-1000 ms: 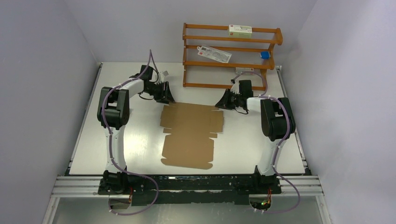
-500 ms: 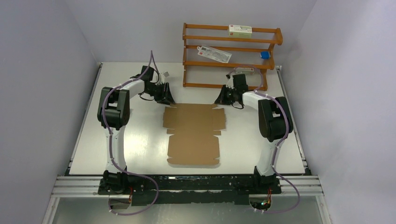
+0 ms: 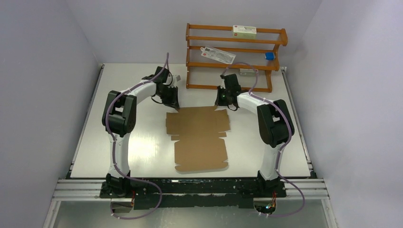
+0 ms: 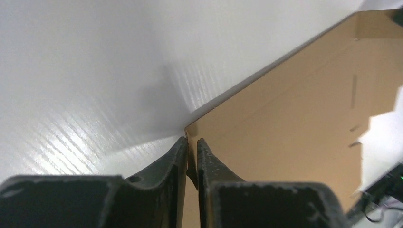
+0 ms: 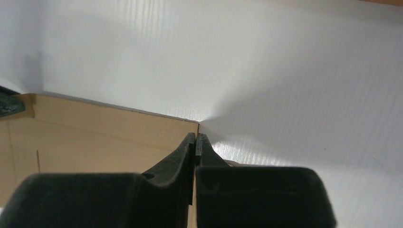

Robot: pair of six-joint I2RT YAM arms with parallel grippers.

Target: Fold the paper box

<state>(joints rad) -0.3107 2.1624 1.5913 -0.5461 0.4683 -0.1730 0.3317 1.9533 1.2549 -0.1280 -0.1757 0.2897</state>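
The paper box [image 3: 199, 137] lies unfolded on the white table [image 3: 133, 142], a flat brown cardboard sheet with flaps and tabs. My left gripper [image 3: 174, 105] sits at its far left corner. In the left wrist view the left gripper [image 4: 191, 141] is pinched on the edge of that corner of the paper box [image 4: 294, 118]. My right gripper [image 3: 222, 104] is at the far right corner. In the right wrist view the right gripper [image 5: 196, 136] is shut, with the cardboard edge of the paper box [image 5: 109, 133] running in between its jaws.
A wooden rack [image 3: 233, 86] stands at the back of the table, just behind the right gripper. It holds a white carton [image 3: 244, 31] on top, a flat white packet [image 3: 218, 54] and a small blue item [image 3: 269, 55]. Walls close in on both sides.
Both grippers have moved inward onto the sheet's far corners and closed on them. The sheet has shifted slightly right and toward the arms' bases.
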